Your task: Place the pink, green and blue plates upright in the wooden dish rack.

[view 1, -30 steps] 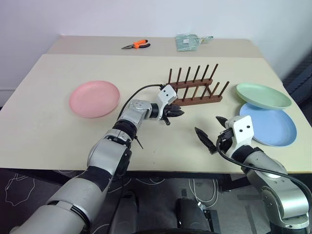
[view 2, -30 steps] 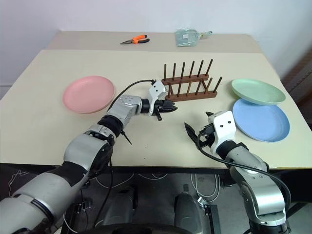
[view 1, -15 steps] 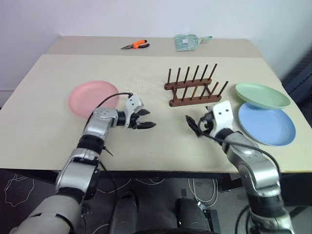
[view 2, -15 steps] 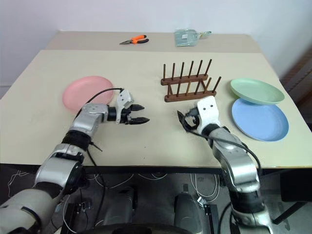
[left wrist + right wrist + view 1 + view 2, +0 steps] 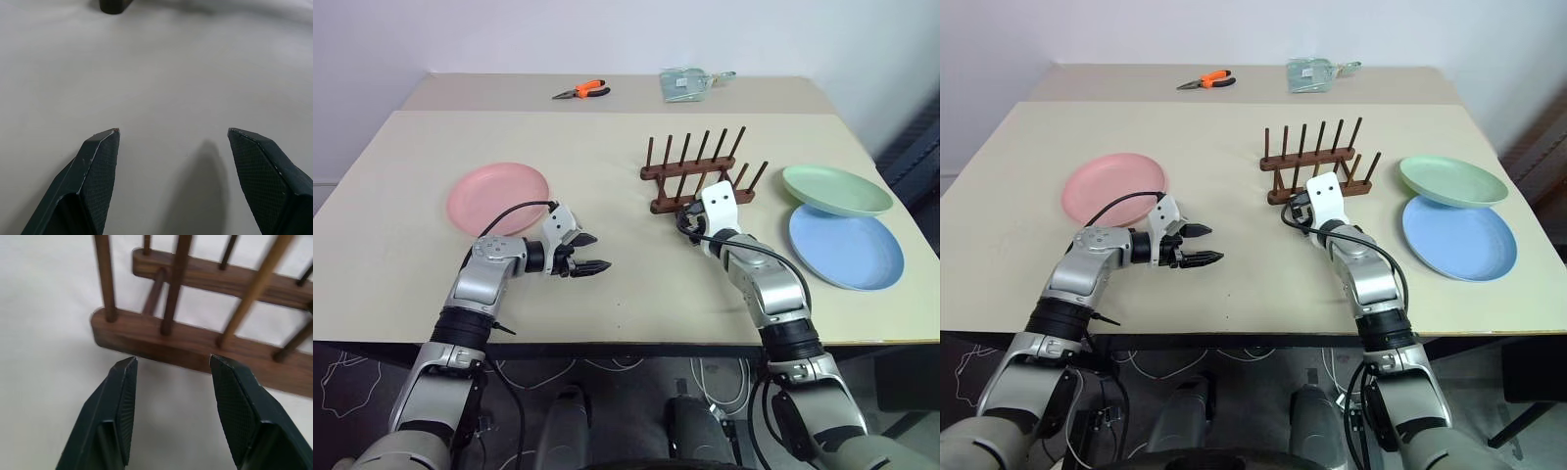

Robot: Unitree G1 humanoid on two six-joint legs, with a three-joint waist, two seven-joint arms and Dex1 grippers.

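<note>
Hovering with fingers parted and empty, the right gripper is facing the wooden dish rack; the left gripper, spread wide, is holding nothing near the pink plate.

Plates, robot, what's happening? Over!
Both pincers open, empty: left, right at rack. Pink, green, blue plates untouched. Nothing blocking.

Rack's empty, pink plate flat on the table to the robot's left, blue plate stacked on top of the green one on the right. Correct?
Not quite: the stacking is reversed. In the left eye view the green plate rests on the far edge of the blue plate. The rest holds: the wooden dish rack is empty and the pink plate lies flat on the left.
</note>
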